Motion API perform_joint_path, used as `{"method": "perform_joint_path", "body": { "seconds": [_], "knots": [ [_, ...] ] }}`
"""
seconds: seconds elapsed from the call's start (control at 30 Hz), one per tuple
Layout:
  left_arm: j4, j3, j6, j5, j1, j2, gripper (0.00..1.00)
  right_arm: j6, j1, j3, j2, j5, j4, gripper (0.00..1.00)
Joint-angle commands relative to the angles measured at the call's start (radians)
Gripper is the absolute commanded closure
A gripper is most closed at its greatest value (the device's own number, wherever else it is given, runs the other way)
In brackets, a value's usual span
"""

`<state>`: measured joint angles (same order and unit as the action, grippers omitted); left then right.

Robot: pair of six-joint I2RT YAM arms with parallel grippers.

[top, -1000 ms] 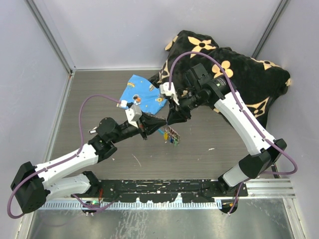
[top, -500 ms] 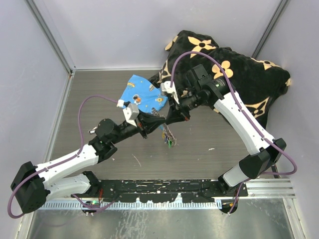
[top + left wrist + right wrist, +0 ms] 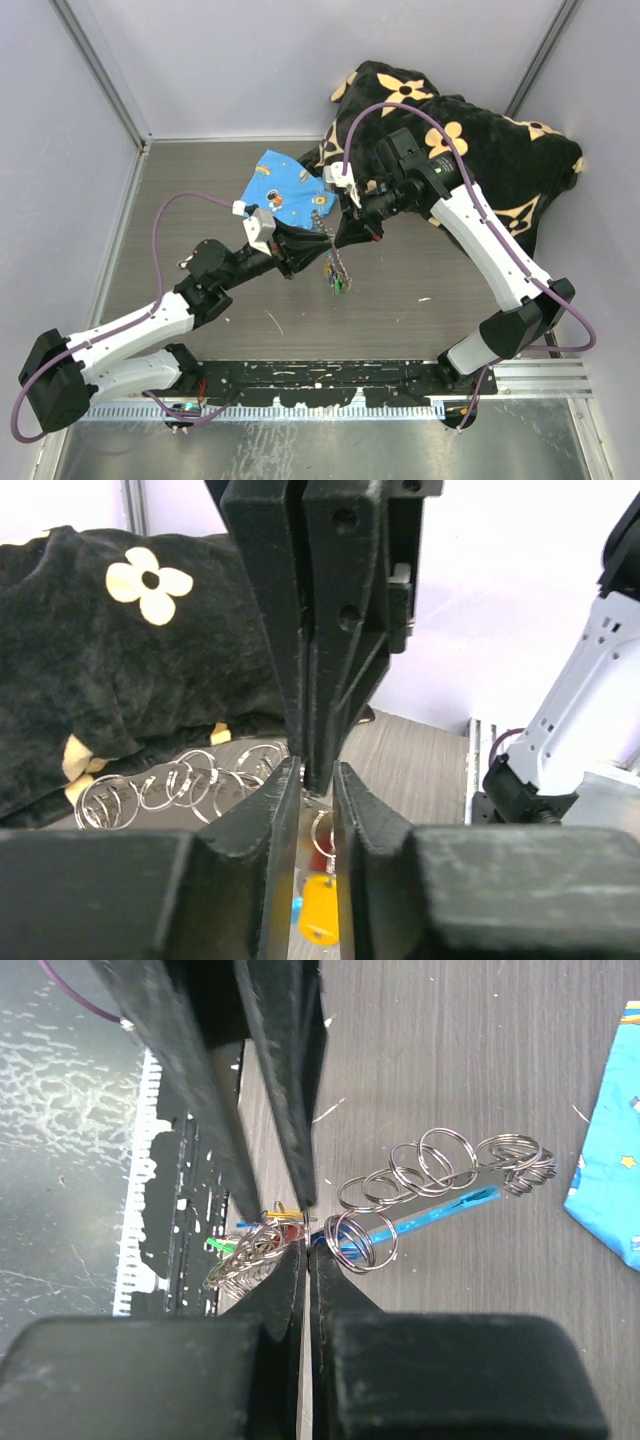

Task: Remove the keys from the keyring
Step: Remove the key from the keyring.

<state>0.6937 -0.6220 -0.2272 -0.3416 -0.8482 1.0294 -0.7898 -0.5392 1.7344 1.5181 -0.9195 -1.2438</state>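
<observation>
Top external: over open table (image 3: 430, 270), my right gripper (image 3: 340, 238) is clamped on the keyring (image 3: 334, 262), keys (image 3: 338, 286) dangling; left gripper (image 3: 322, 242) slightly parted.

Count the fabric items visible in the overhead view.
2: a blue printed cloth lying mid-scene, partly under the arms, and a black flowered blanket bunched in the far right corner. Nothing else seems hidden.

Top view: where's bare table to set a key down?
Free: table between the keyring, the right arm and the near rail; also the far-left corner beside the blue cloth. Crowded: centre, where left end effector and right end effector meet over the keyring, cloth and blanket close behind.
</observation>
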Motion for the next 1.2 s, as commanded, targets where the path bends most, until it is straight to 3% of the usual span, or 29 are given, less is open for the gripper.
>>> {"method": "perform_joint_path", "body": {
  "seconds": [0.0,0.1,0.33,0.63,1.17],
  "knots": [
    [-0.004,-0.013,0.022,-0.018,0.006,-0.080,0.73,-0.045,0.010,0.060,-0.040,0.031,-0.004,0.99],
    [-0.108,-0.022,0.065,-0.035,0.018,-0.126,0.65,-0.080,0.010,0.070,-0.033,0.053,-0.037,0.99],
    [-0.371,-0.112,0.226,-0.189,0.021,-0.126,0.70,-0.149,-0.003,0.091,-0.017,0.115,-0.091,0.99],
    [-0.329,-0.190,0.300,-0.156,-0.002,0.016,0.72,-0.160,-0.012,0.098,-0.006,0.125,-0.109,0.99],
    [-0.281,-0.228,0.309,-0.095,-0.029,0.098,0.69,-0.163,-0.015,0.096,-0.004,0.110,-0.114,0.99]
  ]
}}
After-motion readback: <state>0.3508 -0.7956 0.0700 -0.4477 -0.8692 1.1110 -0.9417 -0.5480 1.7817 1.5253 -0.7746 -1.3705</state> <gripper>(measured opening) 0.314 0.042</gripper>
